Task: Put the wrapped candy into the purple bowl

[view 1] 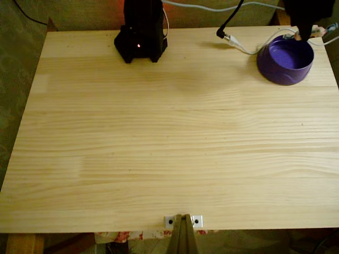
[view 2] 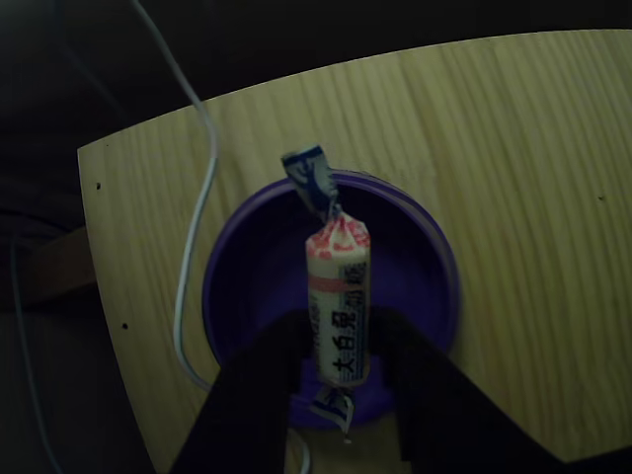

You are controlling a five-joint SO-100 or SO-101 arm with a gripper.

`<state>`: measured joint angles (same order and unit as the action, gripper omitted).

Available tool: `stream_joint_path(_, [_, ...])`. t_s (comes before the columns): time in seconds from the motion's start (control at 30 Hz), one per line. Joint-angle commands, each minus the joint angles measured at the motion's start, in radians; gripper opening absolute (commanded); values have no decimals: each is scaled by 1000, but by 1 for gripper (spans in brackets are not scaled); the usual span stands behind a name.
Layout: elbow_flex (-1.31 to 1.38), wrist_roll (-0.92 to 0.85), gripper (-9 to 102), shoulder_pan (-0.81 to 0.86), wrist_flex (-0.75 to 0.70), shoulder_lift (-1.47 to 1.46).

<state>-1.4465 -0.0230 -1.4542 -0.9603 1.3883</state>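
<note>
- Holding the wrapped candy [view 2: 339, 306] between my fingers [view 2: 259, 370], I see them clenched on its lower half in the other view, one dark finger on each side, with the candy standing out lengthwise beyond them.
- The candy hangs directly over the hollow of the purple bowl [view 2: 434, 257], its twisted upper end reaching toward the bowl's far rim.
- From the fixed view, the bowl [view 1: 286, 69] sits at the far right corner of the worktop [view 1: 169, 153], with a white cable [view 1: 241, 46] just beside it.
- I judge this the carry finished and the drop pending.
- Next I need only part the fingers; any sideways drift risks the candy clipping the rim.
</note>
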Motion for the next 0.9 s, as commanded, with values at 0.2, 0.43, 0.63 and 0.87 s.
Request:
stream_joint_path(0.2, [60, 6, 9, 0, 60, -17])
stream_joint_path(0.43, [29, 2, 21, -3, 77, -9])
stream_joint_path(0.63, [6, -12, 19, 8, 77, 25])
stream_joint_path(0.87, [21, -26, 1, 77, 46, 114])
